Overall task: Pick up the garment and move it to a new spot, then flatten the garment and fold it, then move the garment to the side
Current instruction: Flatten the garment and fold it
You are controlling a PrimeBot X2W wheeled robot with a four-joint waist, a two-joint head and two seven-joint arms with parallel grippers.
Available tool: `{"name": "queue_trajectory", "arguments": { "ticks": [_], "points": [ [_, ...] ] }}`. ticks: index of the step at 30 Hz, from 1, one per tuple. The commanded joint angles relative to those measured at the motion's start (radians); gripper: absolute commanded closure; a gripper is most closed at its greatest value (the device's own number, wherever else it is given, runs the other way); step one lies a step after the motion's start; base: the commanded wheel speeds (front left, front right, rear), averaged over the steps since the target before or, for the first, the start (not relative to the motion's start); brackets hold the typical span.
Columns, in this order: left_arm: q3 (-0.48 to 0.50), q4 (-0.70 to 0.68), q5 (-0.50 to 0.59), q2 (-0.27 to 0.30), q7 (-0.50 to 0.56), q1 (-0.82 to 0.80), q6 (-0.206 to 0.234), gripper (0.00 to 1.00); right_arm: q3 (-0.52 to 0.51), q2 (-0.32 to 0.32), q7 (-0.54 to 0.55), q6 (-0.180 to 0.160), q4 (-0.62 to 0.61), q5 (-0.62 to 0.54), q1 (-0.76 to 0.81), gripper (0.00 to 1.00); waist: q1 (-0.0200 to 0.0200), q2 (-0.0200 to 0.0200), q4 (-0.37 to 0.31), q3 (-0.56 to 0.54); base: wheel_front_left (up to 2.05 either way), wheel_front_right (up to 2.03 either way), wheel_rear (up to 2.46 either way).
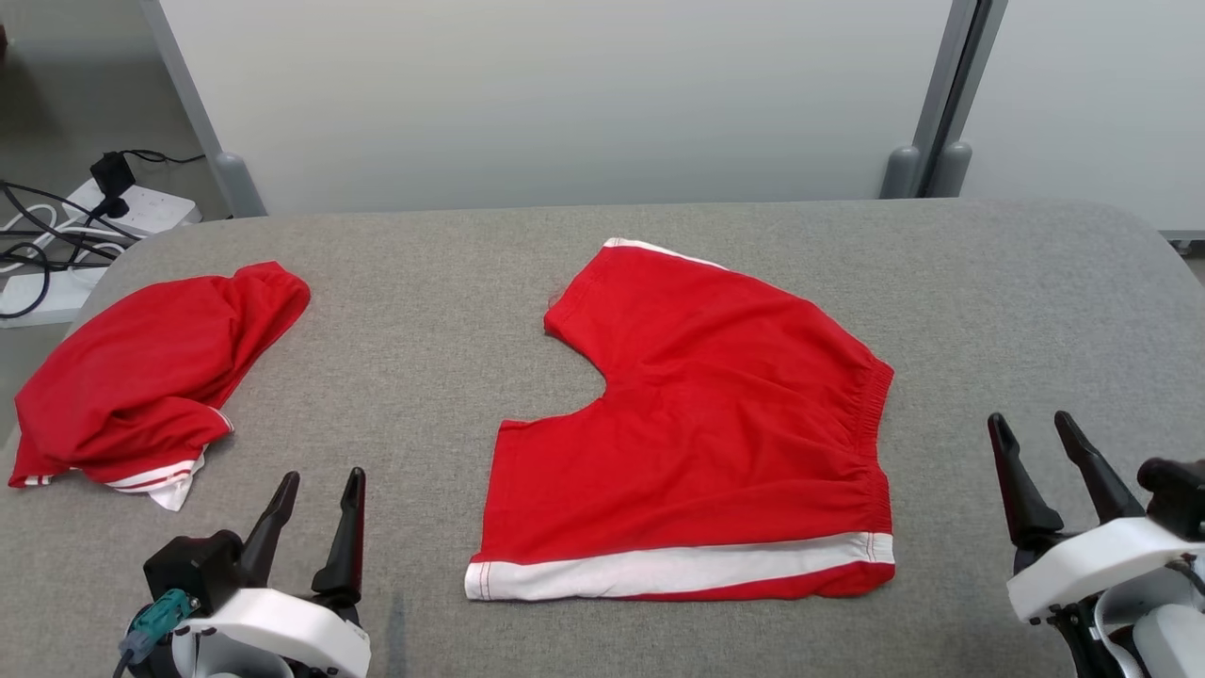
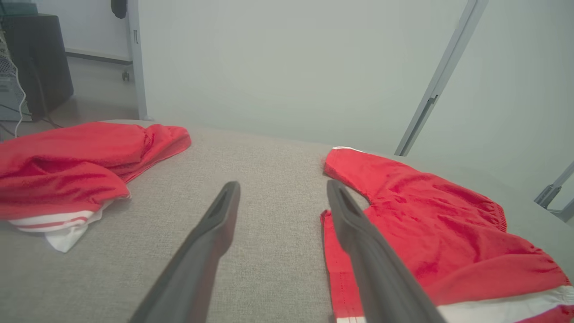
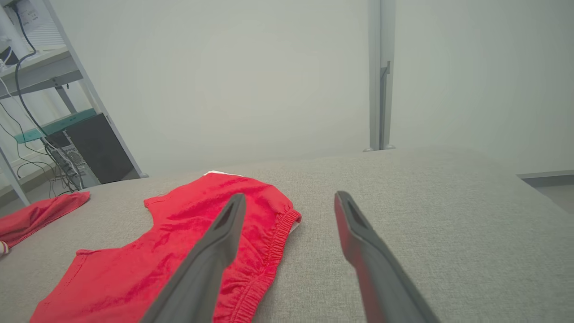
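place: lab | signs: partition panels (image 1: 565,94), power strip (image 1: 141,209) (computer tower (image 3: 98,148) too)

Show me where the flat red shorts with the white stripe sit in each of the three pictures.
Head view: the red shorts lie flat at the centre of the grey table.
Left wrist view: the shorts fill the right side.
Right wrist view: the shorts sit at the lower left.
Shared landmark: the crumpled red garment, left of the shorts in every view.
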Motion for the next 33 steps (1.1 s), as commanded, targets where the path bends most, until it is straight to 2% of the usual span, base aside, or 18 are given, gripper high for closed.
{"name": "queue_trajectory", "arguments": {
  "ticks": [1,7,9,17,24,33],
  "points": [
    [0.048,-0.033,0.025,0.01,-0.01,-0.018,0.001,0.0,0.004,-0.005,-0.013,0.004,-0.031,-0.024,0.007,0.0,0.0,0.0,0.004,-0.002,0.0,0.0,0.0],
    [0.115,-0.07,0.138,-0.034,-0.01,0.029,0.007,0.0,-0.055,0.04,-0.013,0.004,-0.077,-0.138,0.064,0.0,0.0,0.0,0.011,-0.008,0.0,0.0,0.0],
    [0.137,-0.089,0.188,-0.052,-0.01,0.05,0.016,0.0,-0.096,0.066,-0.014,0.004,-0.114,-0.207,0.096,0.0,0.0,0.0,0.013,-0.01,0.0,0.0,0.0],
    [0.146,-0.133,0.289,-0.088,-0.01,0.094,0.039,0.0,-0.193,0.153,-0.014,0.004,-0.201,-0.35,0.205,0.0,0.0,0.0,0.019,-0.011,0.0,0.0,0.0],
    [0.147,-0.157,0.331,-0.097,-0.01,0.11,0.048,0.0,-0.217,0.184,-0.014,0.004,-0.231,-0.383,0.243,0.0,0.0,0.0,0.012,-0.01,0.0,0.0,0.0],
    [0.145,-0.165,0.347,-0.101,-0.01,0.119,0.049,0.0,-0.209,0.191,-0.014,0.004,-0.234,-0.381,0.243,0.0,0.0,0.0,0.006,-0.007,0.0,0.0,0.0]
  ]
}}
